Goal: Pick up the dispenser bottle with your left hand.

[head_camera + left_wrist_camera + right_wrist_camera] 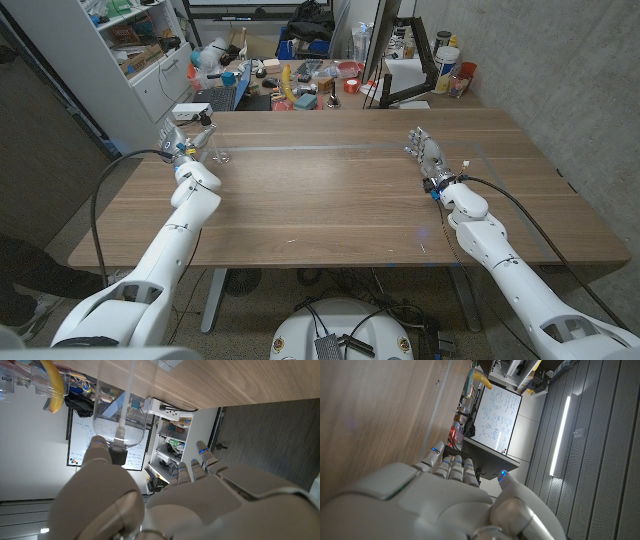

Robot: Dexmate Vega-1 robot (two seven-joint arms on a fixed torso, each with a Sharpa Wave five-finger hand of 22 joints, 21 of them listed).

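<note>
The left hand [165, 500] fills the near part of its wrist camera, thumb against the clear dispenser bottle [120, 420], fingers [200, 460] alongside; whether it truly grips the bottle, I cannot tell. From the head view that hand [185, 143] is by the bottle [213, 148], near the wooden table's [330, 190] far left corner. The right hand [427, 155] waits well apart, fingers extended, holding nothing.

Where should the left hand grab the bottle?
Grip the bottle around its clear round body, under the black pump, coming sideways from where the left hand is. It stands upright, so fingers can wrap it.
</note>
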